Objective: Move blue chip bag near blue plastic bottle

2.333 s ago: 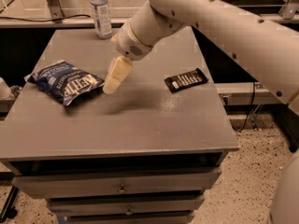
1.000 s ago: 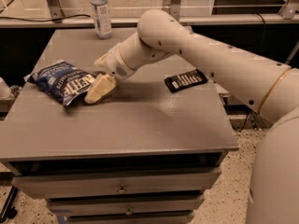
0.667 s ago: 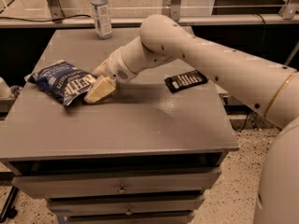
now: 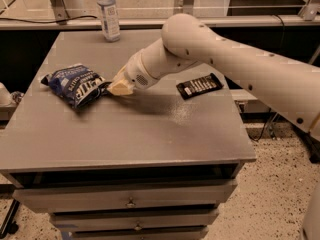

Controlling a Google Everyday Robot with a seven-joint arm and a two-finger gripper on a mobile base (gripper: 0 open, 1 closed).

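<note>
The chip bag [image 4: 75,84] lies near the bench's [image 4: 150,134] left edge, well apart from the bottle [image 4: 108,14] at the back edge. The gripper [image 4: 120,86] has come down to the bag's right end. I cannot tell whether it grips. Carrying seems next.

On the table [image 4: 150,139], the claw [image 4: 120,87] lies at the right end of the chip bag [image 4: 74,83], the bottle [image 4: 108,14] behind, the packet [image 4: 199,85] right.

You are looking at what seems to be a lab or workshop: a grey cabinet [image 4: 150,139] with drawers [image 4: 165,198] is standing on a speckled floor [image 4: 272,194], and a metal-framed bench [image 4: 250,21] is running behind it. The gripper [image 4: 120,87] is hovering low over the cabinet top, just beside the blue chip bag [image 4: 75,84].
</note>
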